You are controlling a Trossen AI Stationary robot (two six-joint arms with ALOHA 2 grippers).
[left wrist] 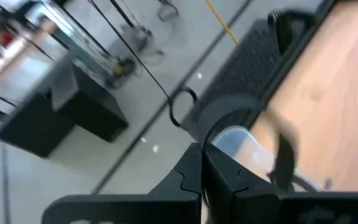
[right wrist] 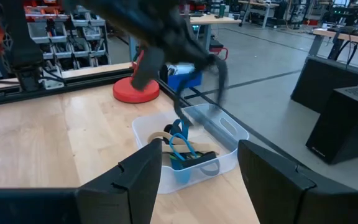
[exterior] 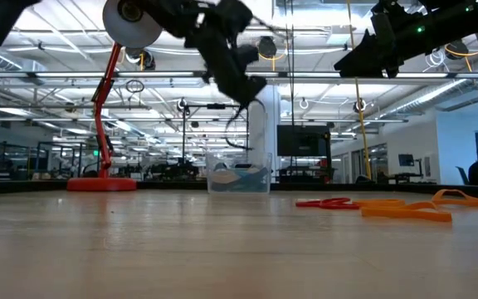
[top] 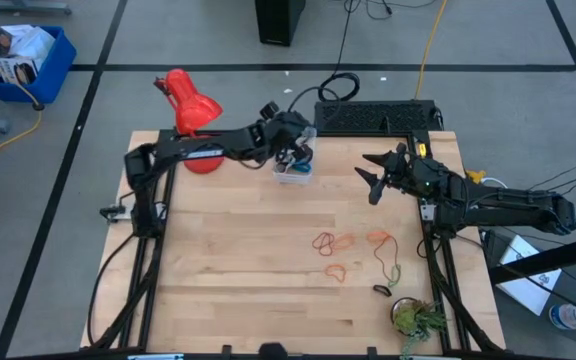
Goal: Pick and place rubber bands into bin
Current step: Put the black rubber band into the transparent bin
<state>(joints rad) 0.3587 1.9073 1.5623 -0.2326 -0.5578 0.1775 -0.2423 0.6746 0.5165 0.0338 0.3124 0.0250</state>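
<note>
Bin (top: 293, 172): clear, at the table's (top: 238, 260) far edge, near the red lamp (top: 190, 108); inside, blue, black and tan bands (right wrist: 182, 152) heaped. Left gripper (top: 295, 152): poised over the bin, fingers (left wrist: 194, 180) pressed together, a black band (right wrist: 219, 71) dangling from the tips above the bin's open top, clear of the walls. Right gripper (top: 375, 175): raised above the table to the right of the bin, well apart from it, fingers (right wrist: 145, 171) spread wide, nothing between them, nothing touched. Loose bands: red and orange loops (top: 333, 243) on the wood well to the near right of the bin, one more orange (top: 337, 270) nearer still, an orange and olive strand (top: 386, 252) beside them, a small black loop (top: 382, 290) farthest from the bin. Green plant (top: 418, 320) at the near right corner.
</note>
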